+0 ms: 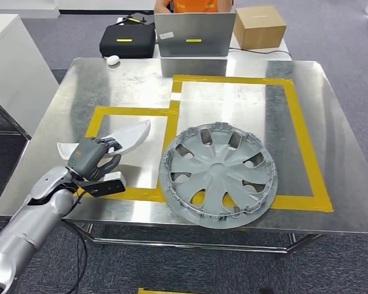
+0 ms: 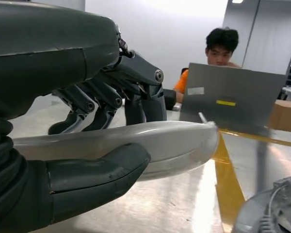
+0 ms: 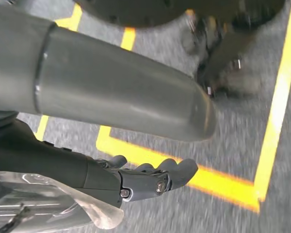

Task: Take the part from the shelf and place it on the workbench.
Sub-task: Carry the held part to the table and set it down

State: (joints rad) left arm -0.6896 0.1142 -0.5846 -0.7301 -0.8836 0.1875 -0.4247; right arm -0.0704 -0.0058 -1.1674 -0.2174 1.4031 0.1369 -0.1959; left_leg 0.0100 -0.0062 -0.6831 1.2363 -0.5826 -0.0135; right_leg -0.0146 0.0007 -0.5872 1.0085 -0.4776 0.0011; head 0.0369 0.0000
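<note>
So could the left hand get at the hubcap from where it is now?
Probably not yet. The left hand grips the white part over the left taped box, so it is occupied. The hubcap lies just beside it on the table with nothing between them, so once the part is released the way looks free.

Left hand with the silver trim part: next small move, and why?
Probably lower a little and let go. The left hand grips the silver trim part over the workbench, inside the left yellow-taped box, beside the hubcap; whether the part already touches the surface is unclear.
</note>
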